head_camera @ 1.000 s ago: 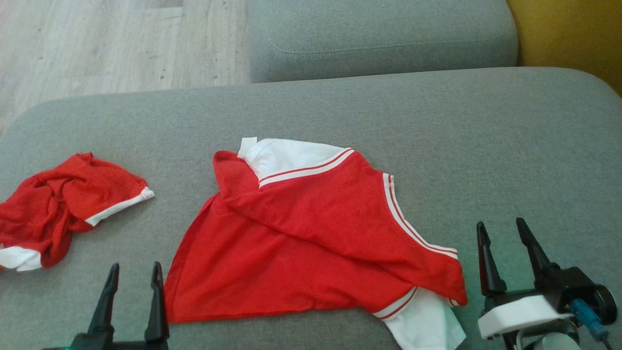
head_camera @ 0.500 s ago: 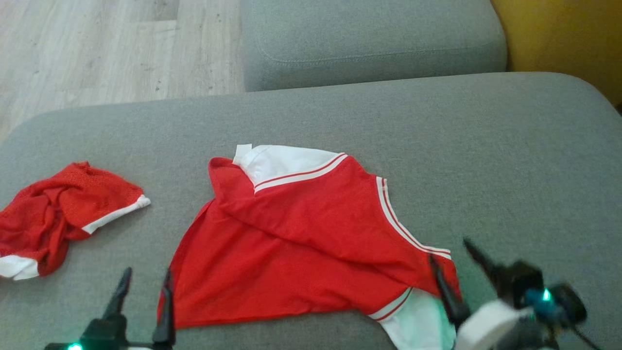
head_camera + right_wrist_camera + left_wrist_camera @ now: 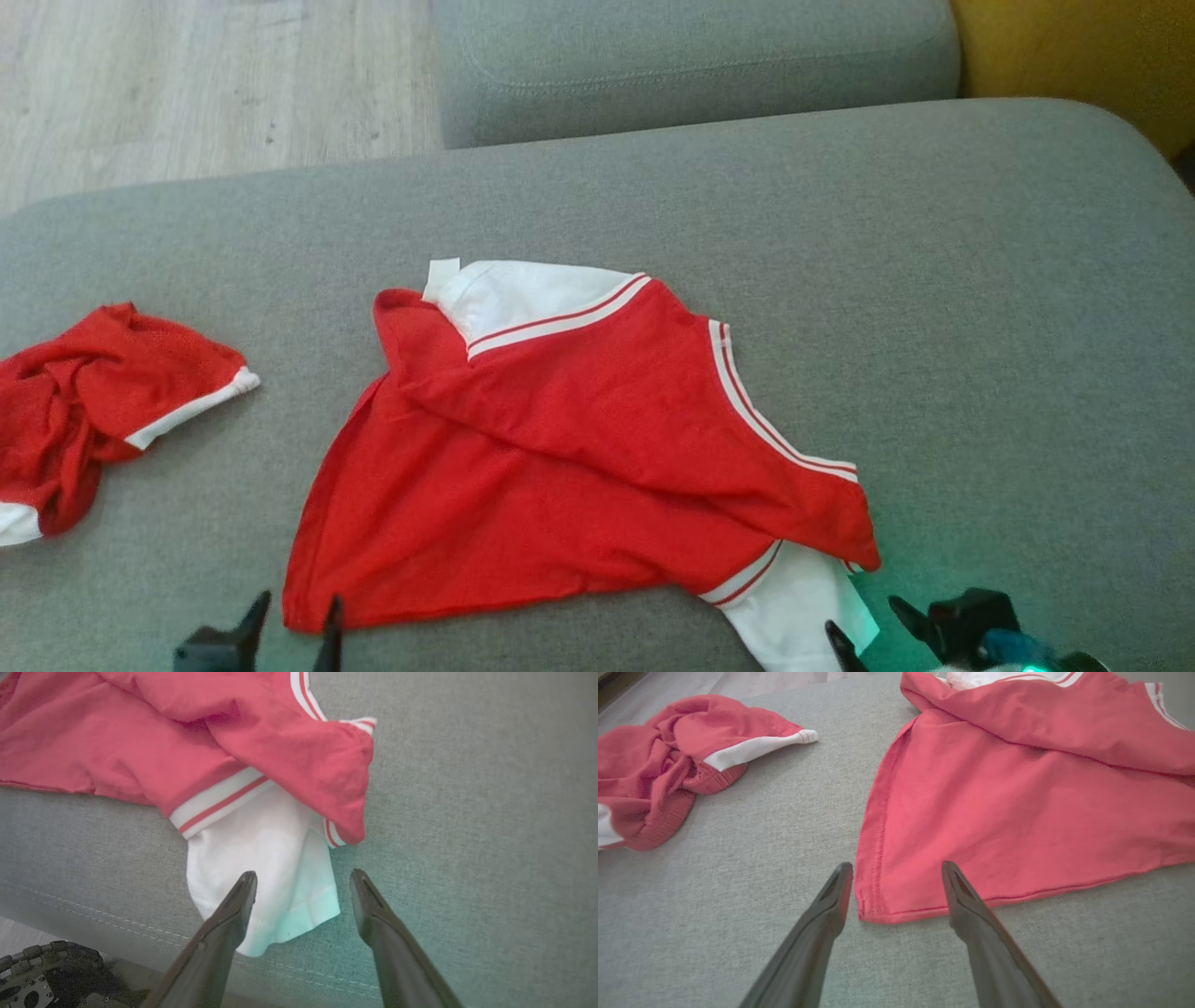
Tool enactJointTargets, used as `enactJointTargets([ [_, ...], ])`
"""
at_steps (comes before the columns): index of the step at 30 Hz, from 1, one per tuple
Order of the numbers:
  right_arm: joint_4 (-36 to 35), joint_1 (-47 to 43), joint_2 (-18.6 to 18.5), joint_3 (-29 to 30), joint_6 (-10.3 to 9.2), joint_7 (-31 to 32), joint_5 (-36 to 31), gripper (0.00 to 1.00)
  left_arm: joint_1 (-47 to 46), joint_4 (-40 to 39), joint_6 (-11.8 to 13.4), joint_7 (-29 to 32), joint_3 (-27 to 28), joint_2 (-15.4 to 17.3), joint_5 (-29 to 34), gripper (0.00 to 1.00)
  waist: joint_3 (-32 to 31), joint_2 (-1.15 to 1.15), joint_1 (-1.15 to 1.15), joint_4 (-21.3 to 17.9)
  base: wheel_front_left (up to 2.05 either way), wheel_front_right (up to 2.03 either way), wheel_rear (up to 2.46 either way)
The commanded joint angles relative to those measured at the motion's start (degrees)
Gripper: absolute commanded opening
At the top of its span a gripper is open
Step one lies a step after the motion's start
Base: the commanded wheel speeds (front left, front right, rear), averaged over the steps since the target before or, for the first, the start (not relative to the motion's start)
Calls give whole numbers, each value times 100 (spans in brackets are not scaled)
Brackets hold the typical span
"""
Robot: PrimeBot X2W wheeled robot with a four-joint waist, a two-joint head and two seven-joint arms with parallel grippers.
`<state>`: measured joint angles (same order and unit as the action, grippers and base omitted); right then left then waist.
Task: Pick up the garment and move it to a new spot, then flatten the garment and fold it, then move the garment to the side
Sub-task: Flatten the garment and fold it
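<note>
The garment [image 3: 579, 448], a red shirt with white striped sleeves, lies partly folded in the middle of the grey cushion [image 3: 980, 299]. My left gripper [image 3: 291, 611] is open at the shirt's near left hem corner [image 3: 878, 905], which lies just ahead between its fingers [image 3: 831, 905]. My right gripper [image 3: 864, 621] is open over the near white sleeve [image 3: 266, 872], one finger above the cloth and the other over bare cushion. Neither gripper holds anything.
A second crumpled red and white garment [image 3: 89, 401] lies at the cushion's left. A grey backrest cushion [image 3: 691, 65] stands at the far side, with wooden floor [image 3: 187, 84] beyond on the left and a yellow surface [image 3: 1083, 56] at the far right. The cushion's near edge [image 3: 117, 919] is close.
Both grippers have dropped lower in the head view; the right one swung left toward the white sleeve. The camera has shifted, moving the whole scene slightly left. The garments lie as before.
</note>
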<state>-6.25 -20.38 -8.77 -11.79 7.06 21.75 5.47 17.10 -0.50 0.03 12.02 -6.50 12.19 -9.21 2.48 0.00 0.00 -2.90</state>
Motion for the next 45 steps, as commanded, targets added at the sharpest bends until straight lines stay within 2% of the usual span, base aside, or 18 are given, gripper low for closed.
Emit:
enactJointTargets([
  [1, -78, 319, -34, -86, 43, -19, -57, 100, -306, -204, 38, 24, 268, 121, -52, 100, 36, 0, 0, 1, 0, 0, 0],
  [12, 895, 766, 294, 22, 43, -46, -160, 100, -787, 316, -9, 311, 289, 174, -247, 100, 399, 0, 0, 118, 0, 0, 0],
  [21, 1377, 936, 333, -67, 43, -8, -99, 100, -903, 689, -146, 503, 167, 174, -403, 100, 519, 0, 0, 133, 0, 0, 0],
  [29, 1731, 1202, 284, -544, 43, 214, 21, 100, -1120, 1010, -201, 768, 68, 220, -469, 100, 630, 0, 0, 103, 0, 0, 0],
  [32, 1843, 1270, 203, -783, 43, 379, 182, 100, -1098, 1074, -272, 994, -16, 246, -519, 0, 641, 0, 0, 70, 0, 0, 0],
  [33, 1854, 1302, 176, -864, 43, 393, 259, 39, -1085, 1067, -300, 1045, -41, 258, -539, 0, 639, 0, 0, 60, 0, 0, 0],
  [34, 1843, 1341, 154, -937, 43, 369, 357, 0, -1071, 1052, -329, 1090, -58, 262, -575, 0, 633, 0, 0, 50, 0, 0, 0],
  [36, 1764, 1405, 150, -981, 43, 263, 617, 0, -1023, 990, -398, 1195, -81, 259, -698, 0, 602, 0, 0, 22, 0, 0, 0],
  [39, 1385, 1446, 269, -742, 43, -8, 1156, 0, -955, 668, -460, 1225, -39, 240, -916, 0, 537, 0, 0, -19, 0, 0, 0],
  [42, 562, 1397, 399, -438, 43, -61, 1998, 0, -884, 40, -522, 1214, 109, 197, -1294, 0, 446, 0, 0, -67, 0, 0, 0],
  [43, 562, 1397, 399, -438, 43, -61, 1998, 0, -884, 40, -522, 1214, 109, 197, -1294, 0, 446, 0, 0, -67, 0, 0, 0],
  [45, -190, 1350, 438, -223, 43, 62, 2589, 0, -856, -570, -569, 1244, 209, 161, -1632, 0, 387, 0, 0, -99, 0, 0, 0],
])
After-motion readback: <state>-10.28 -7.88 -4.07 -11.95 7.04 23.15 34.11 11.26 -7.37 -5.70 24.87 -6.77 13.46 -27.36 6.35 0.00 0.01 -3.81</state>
